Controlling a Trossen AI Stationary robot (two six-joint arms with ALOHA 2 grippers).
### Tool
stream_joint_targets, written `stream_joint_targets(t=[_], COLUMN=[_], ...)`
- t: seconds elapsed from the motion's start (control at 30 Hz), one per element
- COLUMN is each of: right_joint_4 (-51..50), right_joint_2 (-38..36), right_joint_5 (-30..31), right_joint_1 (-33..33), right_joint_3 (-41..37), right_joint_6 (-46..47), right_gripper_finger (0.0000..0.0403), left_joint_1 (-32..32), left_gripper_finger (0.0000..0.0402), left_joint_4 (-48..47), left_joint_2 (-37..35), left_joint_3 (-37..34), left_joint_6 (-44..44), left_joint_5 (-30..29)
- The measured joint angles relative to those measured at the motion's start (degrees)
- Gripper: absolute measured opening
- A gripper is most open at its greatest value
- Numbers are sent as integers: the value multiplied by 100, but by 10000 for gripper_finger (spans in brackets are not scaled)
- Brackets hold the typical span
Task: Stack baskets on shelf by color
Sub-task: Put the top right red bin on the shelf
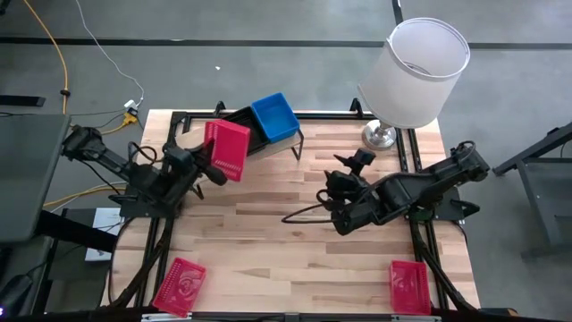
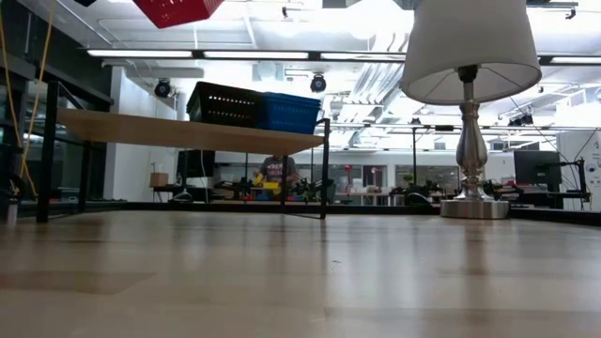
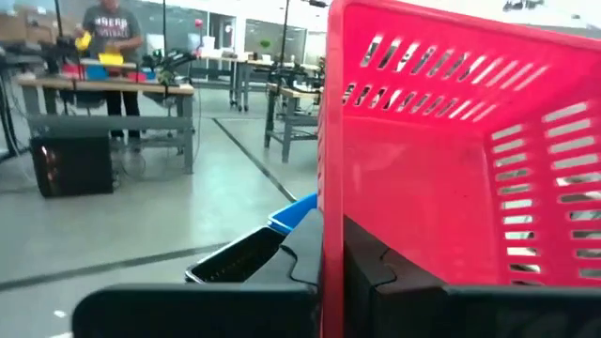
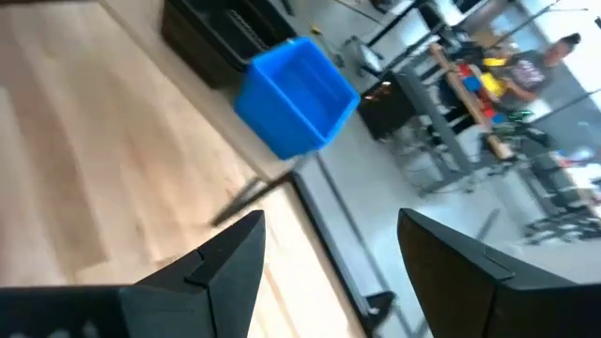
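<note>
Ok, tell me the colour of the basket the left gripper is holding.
Red basket; the left wrist view shows it best.

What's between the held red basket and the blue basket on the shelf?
The black basket, in the high view: it sits beside the blue basket, with the red basket in the left gripper.

I count three red baskets: one held up in the air (image 1: 228,148), one at the counter's near left corner (image 1: 180,286), one at its near right corner (image 1: 409,286). I see one blue basket (image 1: 274,117) and one black basket (image 1: 239,122), one shelf (image 2: 169,130), one lamp (image 1: 413,73) and two arms.
</note>
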Motion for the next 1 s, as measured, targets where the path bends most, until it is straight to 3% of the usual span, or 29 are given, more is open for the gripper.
stream_joint_targets(t=[0.23,0.37,0.6,0.8,1.0], right_joint_4=[-977,-1648,-1567,-1570,-1591], right_joint_2=[0,0,-152,-324,-515], right_joint_5=[339,407,603,554,539], right_joint_1=[0,2,9,3,-12], right_joint_3=[0,-1,-593,-1421,-1822], right_joint_6=[818,1522,1877,2392,2896], right_gripper_finger=[231,231,231,231,231], left_joint_1=[330,255,-169,-229,-304], left_gripper_finger=[0,0,0,0,0], left_joint_4=[-474,-477,-584,-489,-664], left_joint_2=[-140,-376,-1094,-2297,-3107], left_joint_3=[0,0,-133,-785,-857], left_joint_6=[-597,-397,-321,-397,-692], left_joint_5=[0,8,17,-1,-6])
